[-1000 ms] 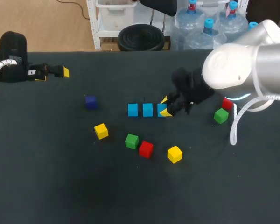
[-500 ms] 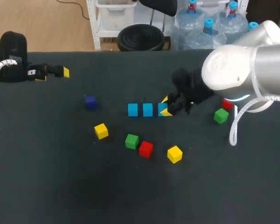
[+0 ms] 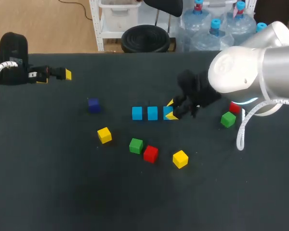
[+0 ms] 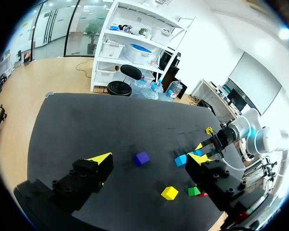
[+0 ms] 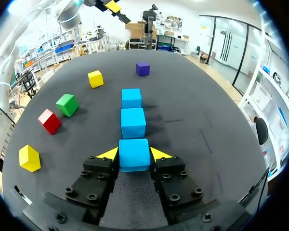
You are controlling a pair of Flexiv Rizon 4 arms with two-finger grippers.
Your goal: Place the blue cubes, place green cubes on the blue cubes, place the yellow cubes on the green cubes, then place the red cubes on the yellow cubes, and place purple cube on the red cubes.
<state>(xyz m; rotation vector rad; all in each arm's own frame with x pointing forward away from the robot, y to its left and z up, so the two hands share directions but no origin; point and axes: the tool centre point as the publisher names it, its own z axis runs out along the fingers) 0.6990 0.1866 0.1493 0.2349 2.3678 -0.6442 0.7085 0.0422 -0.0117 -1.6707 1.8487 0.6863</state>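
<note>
**Claw clenched: right gripper (image 5: 134, 155) holds the near blue cube (image 5: 134, 148)**

Its yellow tips press that cube's two sides on the table (image 5: 207, 120). Ahead, in line, sit the middle blue cube (image 5: 133, 122) and the far blue cube (image 5: 131, 97). The left gripper (image 4: 148, 159) gapes, well apart from the row.

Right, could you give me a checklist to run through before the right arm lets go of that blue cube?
1. Right gripper shut on the held blue cube, a finger on each side: ok.
2. Held blue cube in line with the middle blue cube and far blue cube: ok.
3. Held blue cube resting flat on the table: cannot tell.
4. Front green cube and side green cube with nothing on top: ok.
5. Left gripper open, well away from the row: ok.
</note>
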